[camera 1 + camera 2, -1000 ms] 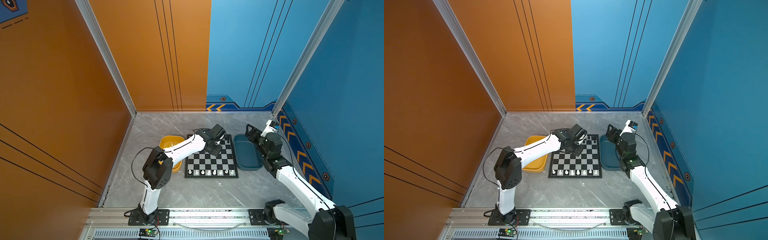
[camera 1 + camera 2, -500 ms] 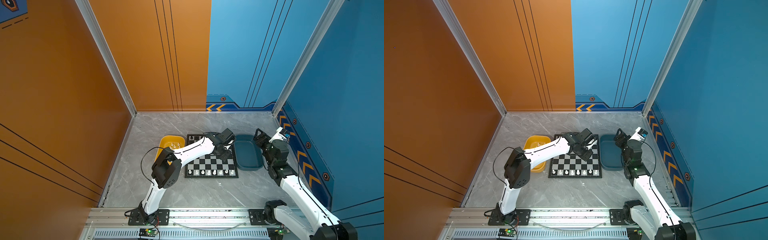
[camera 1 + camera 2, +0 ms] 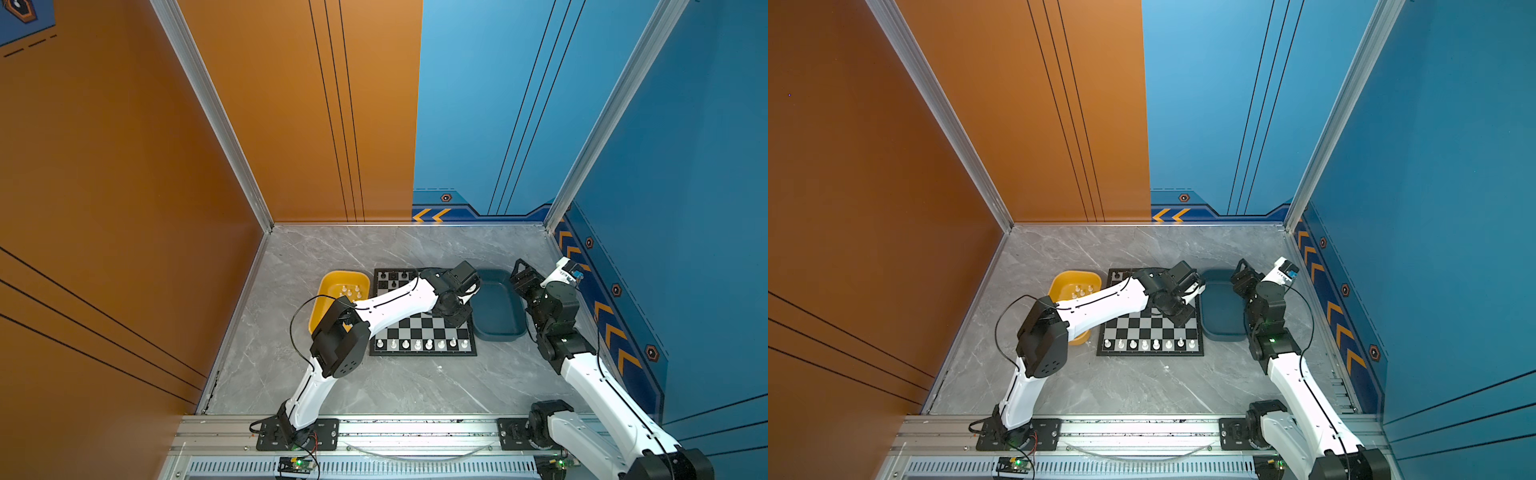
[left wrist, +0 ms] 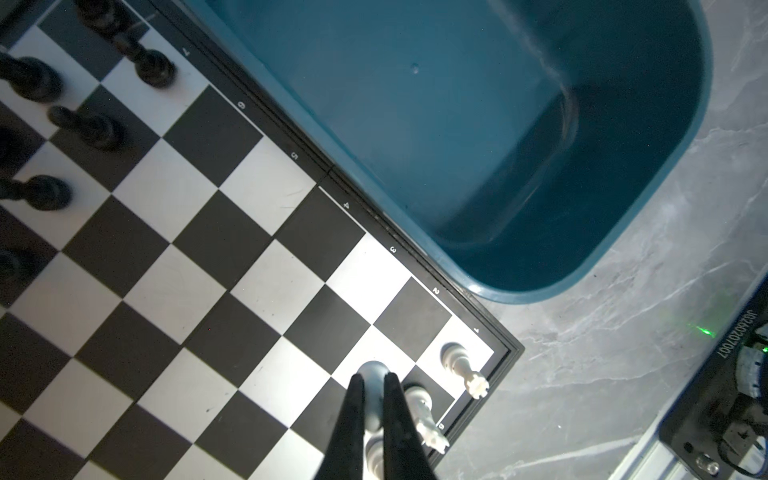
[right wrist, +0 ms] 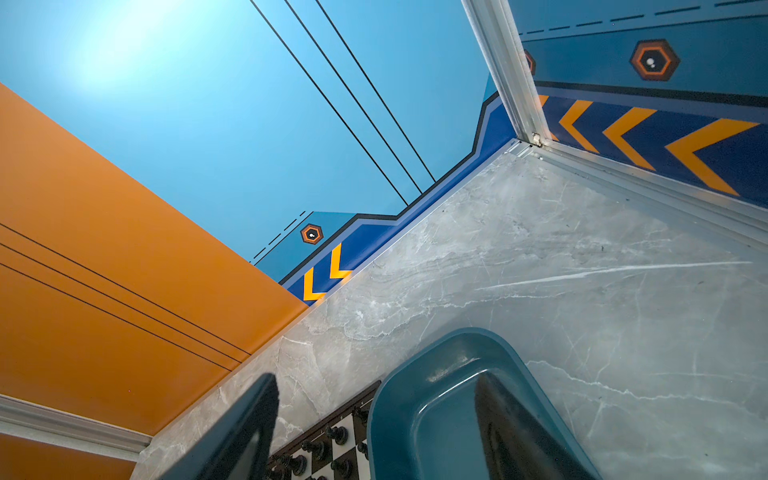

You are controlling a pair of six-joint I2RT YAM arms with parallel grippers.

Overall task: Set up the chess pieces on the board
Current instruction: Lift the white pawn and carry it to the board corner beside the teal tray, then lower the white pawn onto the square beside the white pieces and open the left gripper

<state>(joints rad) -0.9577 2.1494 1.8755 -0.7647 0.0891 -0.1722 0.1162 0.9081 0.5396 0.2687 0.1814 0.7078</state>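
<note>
Since the earlier frames the L arm (image 3: 399,299) has moved a little further across the board to the edge by the dark blue tray. The R arm (image 3: 590,374) has pulled back off that tray toward the side wall.

The grey marble table (image 3: 374,386) carries everything. The board (image 3: 419,328) sits mid-table, w/ the yellow tray (image 3: 324,297) just beside its left edge and the dark blue tray (image 3: 498,307) just beside its right; no pieces show in the blue one.

R end effector (image 5: 374,376) hangs by the blue tray's far end, fingers spread wide, nothing btwn them. L end effector (image 4: 372,376) pinches a white pawn (image 4: 372,368), low over the light square diagonal to the corner rook (image 4: 459,363) and next to the knight (image 4: 419,405). Can't tell if the base touches yet.

White back row (image 3: 1150,344) fills the near edge, black pieces (image 4: 93,126) stand at the far end, and spare white pieces (image 3: 350,289), prob. pawns, lie in the yellow tray.

Step in hand, prob.: seating a pawn in white's 2nd row. Nxt move calls for a straight drop onto the square's centre, then opening w/o clipping the knight, then a lift and a trip back to the yellow tray.
</note>
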